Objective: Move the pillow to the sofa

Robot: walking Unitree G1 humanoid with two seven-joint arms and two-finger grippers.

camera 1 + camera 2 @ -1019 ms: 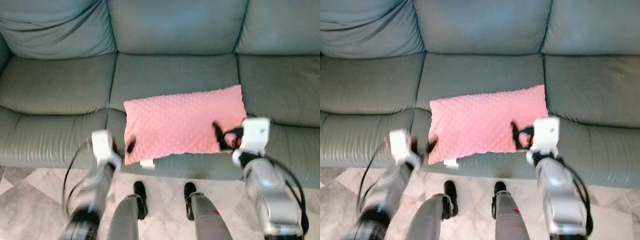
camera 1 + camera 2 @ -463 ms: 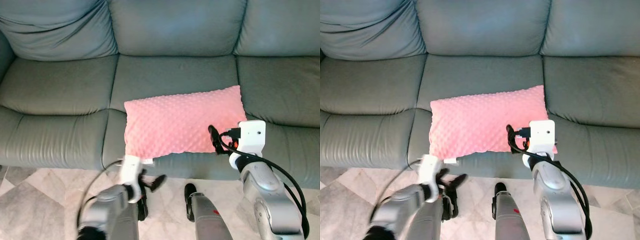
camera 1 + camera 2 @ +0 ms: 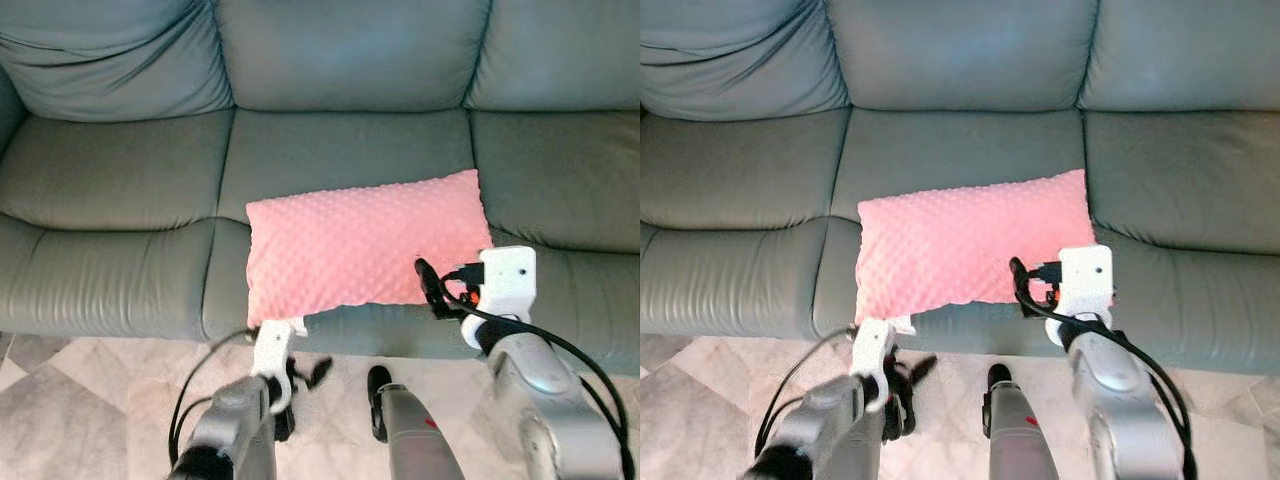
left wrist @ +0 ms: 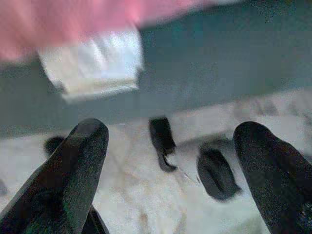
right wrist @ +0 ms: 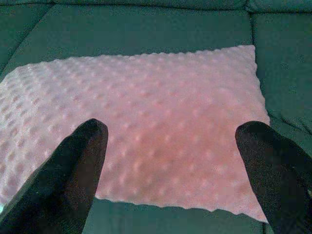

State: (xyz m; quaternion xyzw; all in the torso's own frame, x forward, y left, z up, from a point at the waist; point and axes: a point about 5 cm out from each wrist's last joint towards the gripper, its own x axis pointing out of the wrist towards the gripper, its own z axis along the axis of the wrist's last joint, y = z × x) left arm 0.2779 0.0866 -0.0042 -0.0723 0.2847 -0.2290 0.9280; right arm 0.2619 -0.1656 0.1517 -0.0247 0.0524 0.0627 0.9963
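Note:
The pink dotted pillow (image 3: 365,245) lies flat on the middle seat of the grey-green sofa (image 3: 120,170), its front edge at the seat's front. A white tag (image 4: 92,58) hangs from its front left corner. My left gripper (image 3: 305,374) is low in front of the sofa, below that corner, open and holding nothing. My right gripper (image 3: 433,288) hovers at the pillow's front right corner, open, with the pillow (image 5: 146,126) lying beyond its spread fingers (image 5: 78,165).
The sofa's back cushions (image 3: 350,50) rise behind the seats. Pale marble floor tiles (image 3: 60,400) run along the sofa's front. My own black feet (image 3: 378,385) stand close to the sofa's base.
My left gripper has dropped from the pillow's left corner to below the seat edge. The right gripper has eased back slightly. The pillow stays put.

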